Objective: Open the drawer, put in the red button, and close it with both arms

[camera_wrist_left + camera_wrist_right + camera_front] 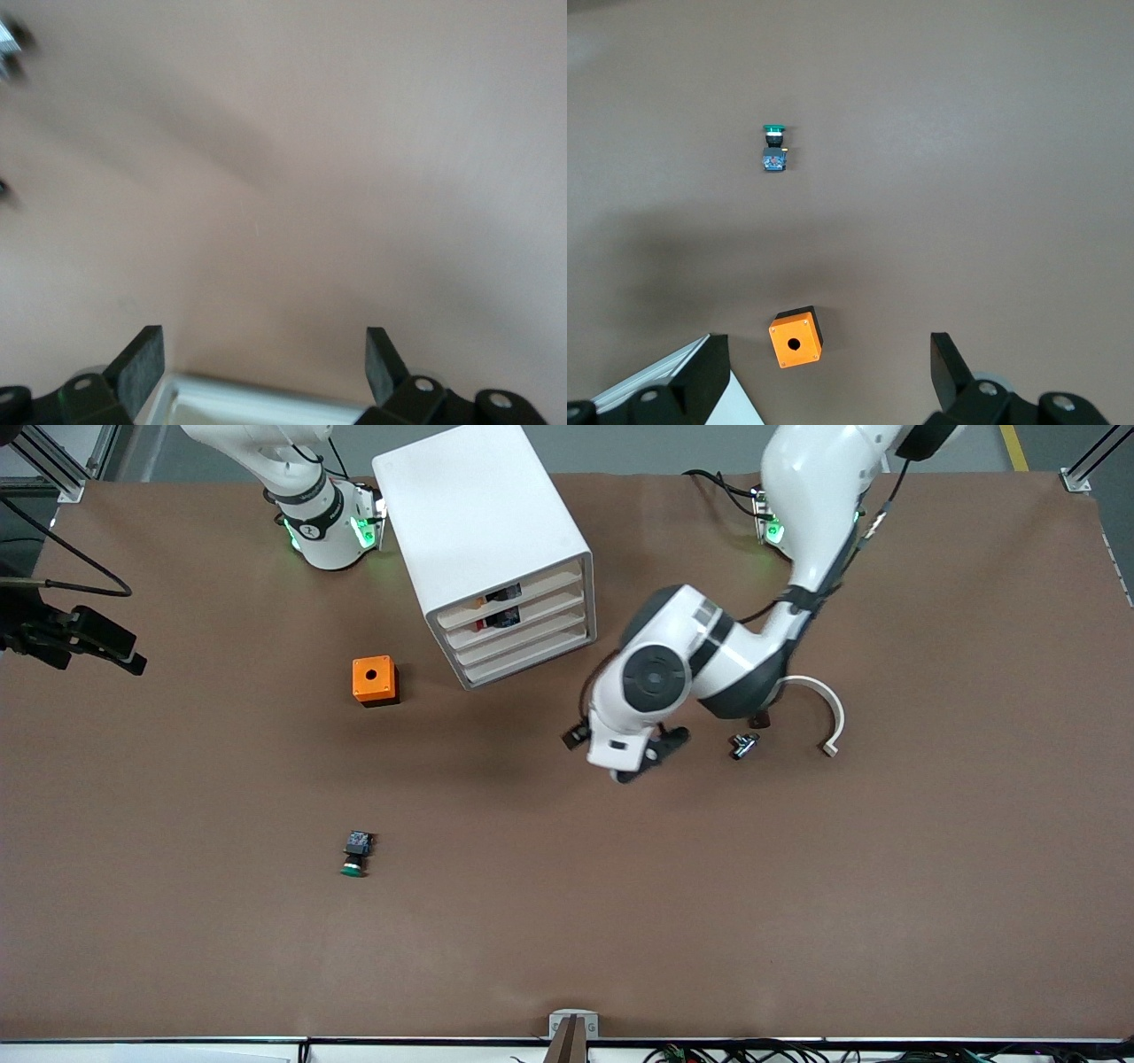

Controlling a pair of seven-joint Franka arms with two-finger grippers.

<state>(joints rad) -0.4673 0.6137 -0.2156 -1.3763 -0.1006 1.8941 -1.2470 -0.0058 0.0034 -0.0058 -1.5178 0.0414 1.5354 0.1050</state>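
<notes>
My right pincer (826,340) hangs high with its fingers spread wide and holds nothing. Under it are the orange cube (796,336) and one corner of the white cabinet (478,505). The green-capped button (354,855) lies well apart from both pincers and is not my concern.

The drawer (545,615), second of the four fronts, looks in line with its neighbours. Something red and black shows in the slot above that front, and I take it for the red button (496,618), so it seems to be inside already.

My left pincer (642,760) is over bare table in front of the cabinet, toward the left arm's end. It is also wide open and empty. A small black and metal part (744,744) lies near it, and a white curved piece (834,701) a little further.

I judge that the closing is already done.
</notes>
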